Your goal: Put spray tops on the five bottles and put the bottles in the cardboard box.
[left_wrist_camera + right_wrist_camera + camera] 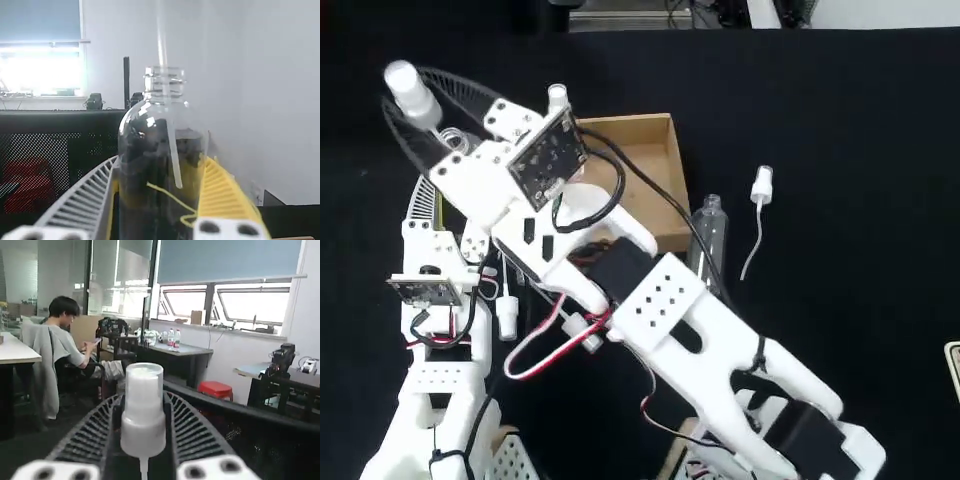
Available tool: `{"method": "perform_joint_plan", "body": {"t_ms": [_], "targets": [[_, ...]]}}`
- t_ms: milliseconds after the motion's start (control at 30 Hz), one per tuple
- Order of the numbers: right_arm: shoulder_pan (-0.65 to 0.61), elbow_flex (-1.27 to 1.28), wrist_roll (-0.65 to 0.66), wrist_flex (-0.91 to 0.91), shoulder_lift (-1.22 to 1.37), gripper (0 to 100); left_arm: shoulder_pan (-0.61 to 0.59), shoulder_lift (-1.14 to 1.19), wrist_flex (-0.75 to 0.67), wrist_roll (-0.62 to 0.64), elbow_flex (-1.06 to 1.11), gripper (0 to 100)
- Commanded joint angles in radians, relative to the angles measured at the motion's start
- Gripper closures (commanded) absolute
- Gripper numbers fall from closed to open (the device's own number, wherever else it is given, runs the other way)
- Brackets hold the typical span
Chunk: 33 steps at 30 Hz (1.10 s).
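I am pinching the light spray top (143, 385) by its collar in my right gripper (143, 412), its limp tube (170, 150) seemingly hanging into the slick, thin-walled bottle (160, 125) my left gripper (161, 167) is clasping mid-body.

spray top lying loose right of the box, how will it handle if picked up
Probably very light: the spray top is a small plastic head. Its thin tube already curves on the table, so it will likely flex and dangle. The rounded head may roll if nudged.
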Motion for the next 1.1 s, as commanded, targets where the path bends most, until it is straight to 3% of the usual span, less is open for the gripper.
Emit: {"method": "perform_joint_plan", "body": {"t_ms": [0, 233, 500, 633, 833, 1067], "targets": [[0.014, 0.048, 0.002, 0.008, -0.096, 98.5, 0.007, -0.011, -0.031, 0.009, 0.03, 97], [0.009, 0.145, 0.0, 0.048, -0.182, 83.0, 0.007, -0.011, -0.031, 0.009, 0.03, 97], [0.015, 0.041, -0.002, 0.132, -0.277, 85.3, 0.007, -0.011, -0.031, 0.009, 0.03, 97], [0.06, -0.09, -0.006, 0.393, -0.343, 85.3, 0.007, -0.011, -0.031, 0.009, 0.03, 97], [0.302, -0.168, -0.006, 0.821, -0.496, 85.3, 0.007, -0.011, -0.031, 0.009, 0.03, 97], [0.776, 0.074, -0.006, 1.065, -0.677, 85.3, 0.008, -0.011, -0.031, 0.009, 0.03, 97]]}}
